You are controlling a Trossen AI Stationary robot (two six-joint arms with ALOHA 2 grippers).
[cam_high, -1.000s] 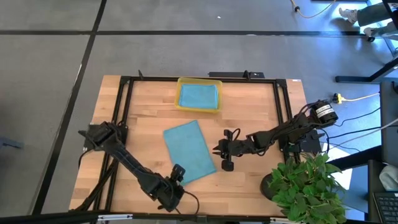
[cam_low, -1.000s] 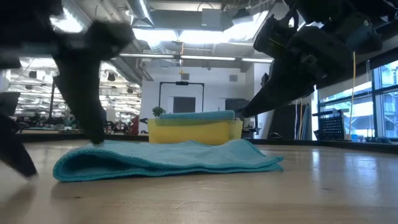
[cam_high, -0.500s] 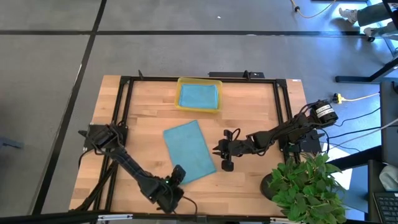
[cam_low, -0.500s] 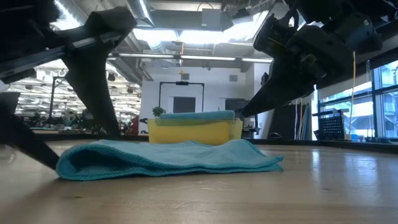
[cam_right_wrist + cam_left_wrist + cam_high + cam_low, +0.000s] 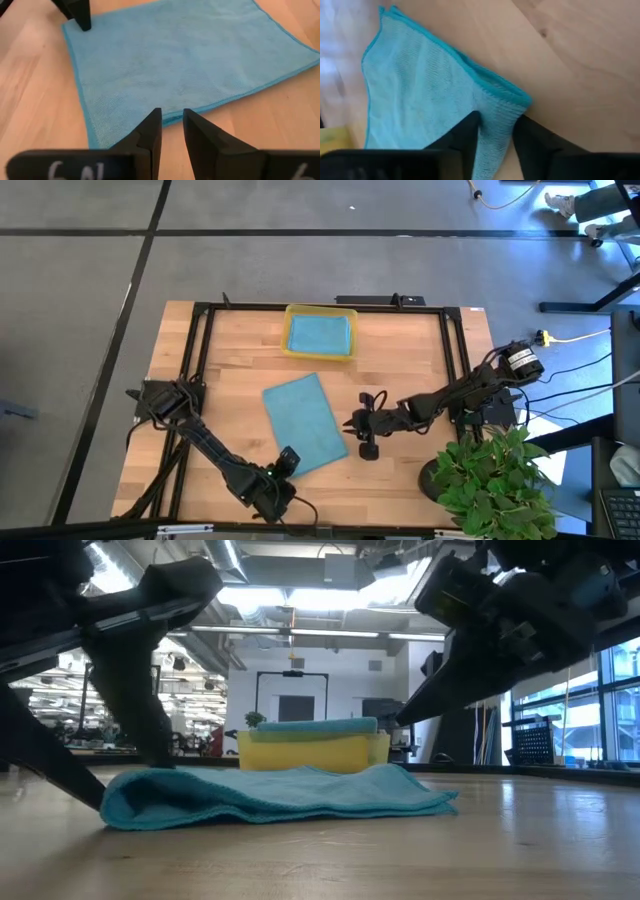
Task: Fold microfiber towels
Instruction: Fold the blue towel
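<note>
A teal-blue microfiber towel [image 5: 305,423] lies folded flat on the wooden table, a little left of its middle. My left gripper [image 5: 285,462] is at the towel's near corner, slanting down, with its fingers closed in on the cloth [image 5: 496,122]. My right gripper [image 5: 352,426] hangs above the table at the towel's right edge [image 5: 172,117]. Its fingers stand a narrow gap apart with nothing between them. A second teal-blue towel [image 5: 320,333] lies in the yellow tray [image 5: 287,330] at the far edge. My left gripper pinches the towel's near corner [image 5: 495,112] between its two fingers [image 5: 470,132]; the cloth fills the gap. The fingers slant down from the table's near side. The doubled edge [image 5: 492,90] shows more than one layer. The towel rests on the table, bunched up a little at that end [image 5: 125,800].
A black metal frame [image 5: 200,350] runs around the table. A green potted plant [image 5: 490,475] stands at the near right corner. Bare wood lies left of the towel and between the towel and the tray.
My left gripper has sunk a little at the towel's near corner and rolled. Its fingers have closed in on the cloth. The towel's near left end has been pushed slightly inward and stands a bit higher; the rest of the towel lies as before.
</note>
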